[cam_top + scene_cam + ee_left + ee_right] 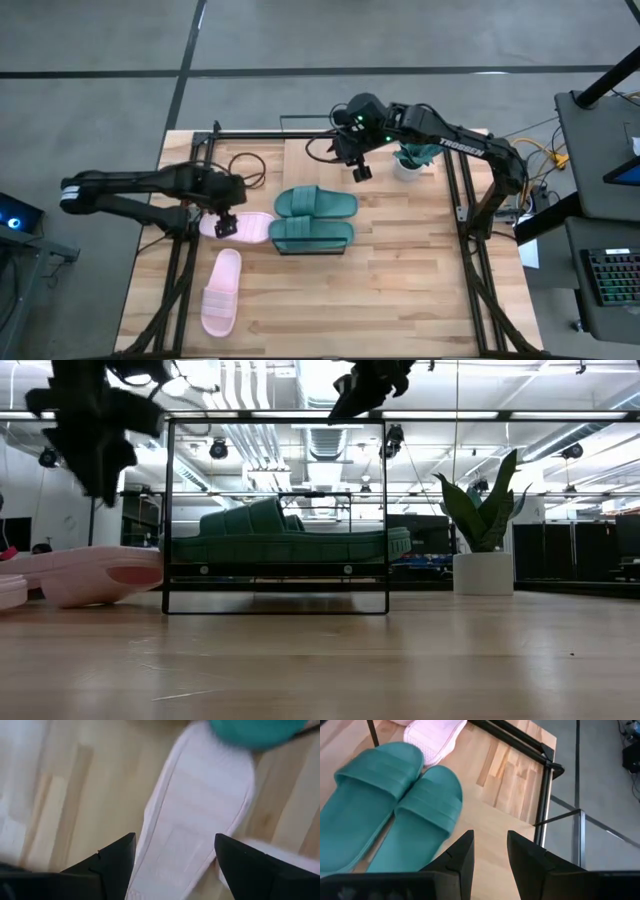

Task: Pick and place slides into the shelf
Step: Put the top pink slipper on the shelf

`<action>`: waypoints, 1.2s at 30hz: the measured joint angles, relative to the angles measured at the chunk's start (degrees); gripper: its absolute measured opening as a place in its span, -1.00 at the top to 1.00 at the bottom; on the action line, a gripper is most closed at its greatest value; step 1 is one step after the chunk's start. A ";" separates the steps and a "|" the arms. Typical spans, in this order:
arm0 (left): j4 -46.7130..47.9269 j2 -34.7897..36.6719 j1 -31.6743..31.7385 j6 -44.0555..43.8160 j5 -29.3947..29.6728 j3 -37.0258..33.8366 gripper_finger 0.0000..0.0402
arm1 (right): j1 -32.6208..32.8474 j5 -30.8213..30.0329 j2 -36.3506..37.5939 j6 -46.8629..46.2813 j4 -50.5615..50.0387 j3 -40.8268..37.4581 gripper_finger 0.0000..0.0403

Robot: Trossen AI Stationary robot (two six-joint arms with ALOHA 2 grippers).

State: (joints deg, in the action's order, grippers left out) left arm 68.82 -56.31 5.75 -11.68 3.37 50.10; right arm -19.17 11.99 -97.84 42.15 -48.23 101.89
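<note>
Left tool, jaws spread & empty, hangs directly over pink slide lying crosswise just beside teal pair on shelf. Right tool farther off, part-open, empty. Left arm nearer.

Two teal green slides; two pale pink slides; light-wood table; black shelf frame.

- The right arm carries white capital lettering along its dark link in the high view; it reads as "TROSSEN".
- No other writing, number or sign can be read in the low view or in either wrist view.
</note>
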 joint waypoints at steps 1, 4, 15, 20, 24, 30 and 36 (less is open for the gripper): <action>2.28 -0.80 -0.05 -0.01 -0.06 0.17 -0.27 | -0.01 0.00 0.00 0.20 -0.02 -0.16 0.47; 7.83 -3.17 -0.77 -2.65 0.00 0.97 -0.27 | -0.25 0.02 0.00 0.28 0.24 -0.35 0.47; 16.69 -10.21 -5.14 -9.85 5.05 0.75 -0.27 | -1.65 0.00 -0.02 0.28 2.89 -0.35 0.47; 8.12 -8.48 -5.72 -4.79 7.86 -0.15 -0.27 | -2.13 0.01 -0.04 0.26 3.35 -0.35 0.47; -2.52 -5.27 -2.29 1.72 2.19 -0.58 -0.27 | -2.24 0.00 -0.13 0.07 3.39 -0.35 0.47; -4.03 -3.51 -0.19 -0.82 -0.33 0.83 -0.27 | -2.24 0.01 -0.22 -0.13 3.31 -0.35 0.47; -4.79 -5.15 -7.39 -4.46 -1.28 1.90 -0.27 | -2.44 0.00 -0.22 0.31 3.45 -0.35 0.47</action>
State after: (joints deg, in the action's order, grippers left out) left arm 64.03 -61.46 -1.64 -16.14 2.09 52.00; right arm -21.61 11.99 -98.06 42.46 -44.77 101.54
